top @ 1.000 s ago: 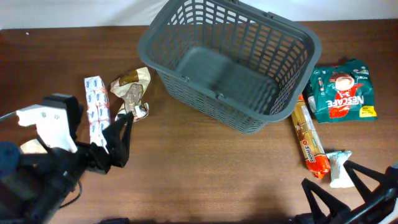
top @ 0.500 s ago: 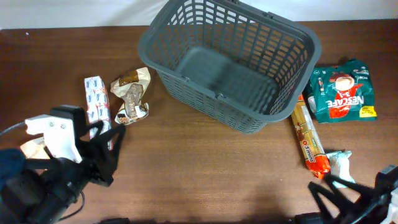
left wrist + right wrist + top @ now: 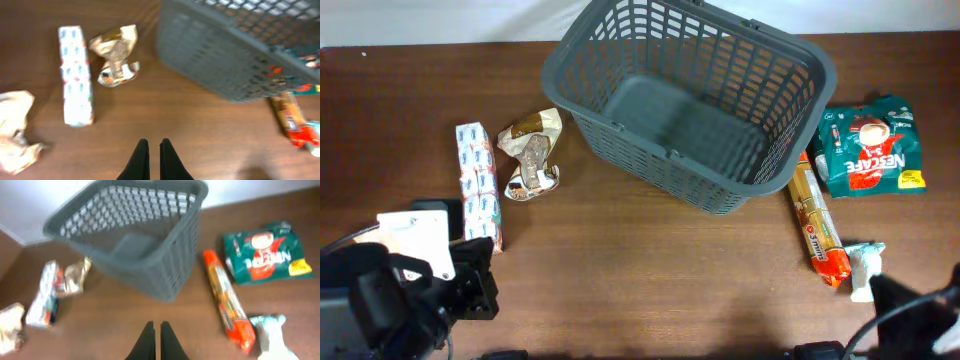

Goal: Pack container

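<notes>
The container [image 3: 665, 165], a dark grey lattice basket, stands upright, empty. It sits ahead-right of the left fingers [image 3: 141, 161], ahead-left of the right fingers [image 3: 148, 341].

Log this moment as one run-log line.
container: grey basket, empty | left jaws: shut, empty | right jaws: shut, empty | Nescafe pack, long orange pack: on table beside basket | packed: nothing

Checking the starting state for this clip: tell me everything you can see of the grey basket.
The basket is a large, dark grey, rectangular tub, plastic by its look, with slotted lattice walls, a solid base and a thick rim. It stands upright on the brown table, toward the far side, turned at an angle to the table's edge. Nothing lies inside it. A long orange pack lies close by its right near corner; whether they touch cannot be told.
</notes>
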You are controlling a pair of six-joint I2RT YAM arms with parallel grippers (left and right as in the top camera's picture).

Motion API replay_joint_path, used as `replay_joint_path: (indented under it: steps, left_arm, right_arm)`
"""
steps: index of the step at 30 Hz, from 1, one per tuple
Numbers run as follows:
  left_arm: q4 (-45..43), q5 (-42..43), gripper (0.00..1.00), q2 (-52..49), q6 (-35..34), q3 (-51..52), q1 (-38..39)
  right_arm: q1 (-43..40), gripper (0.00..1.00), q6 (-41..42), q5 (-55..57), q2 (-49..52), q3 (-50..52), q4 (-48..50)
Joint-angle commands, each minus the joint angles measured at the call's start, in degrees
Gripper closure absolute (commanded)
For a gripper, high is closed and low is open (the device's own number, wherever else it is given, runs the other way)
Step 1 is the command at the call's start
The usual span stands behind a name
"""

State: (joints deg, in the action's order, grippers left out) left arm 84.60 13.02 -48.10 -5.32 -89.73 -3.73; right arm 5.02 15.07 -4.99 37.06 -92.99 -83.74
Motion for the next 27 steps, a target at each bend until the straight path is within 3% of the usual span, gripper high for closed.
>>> replay_joint_path:
  steps: [1,5,10,17,27]
  left_arm:
    - [0.5,-4.5,0.98,0.2,1.6,3.4,-0.3]
    - [-2.9,-4.8,0.98,0.2,2.4,11.2,-0.3]
    - [-7.7,-4.7,0.98,0.2,4.5,17.6,-0.3]
    - [-12.6,-0.1,0.98,0.1,8.5,23.5,0.2]
    - [-25.6,-0.4,0.98,-5.6,8.4,24.3,7.1]
  right_arm:
    - [-0.2,0.96,2.6,-2.8,7.0,-0.6,4.7]
    - [-0.2,0.96,-0.8,-18.6,20.1,-1.1,13.0]
    - [-0.2,0.96,-7.3,-24.7,31.5,-6.0,9.9]
    - [1.8,0.96,-14.3,-22.6,40.7,-16.5,1.5]
    - [8.2,0.96,-16.3,-16.6,39.7,-23.3,-5.0]
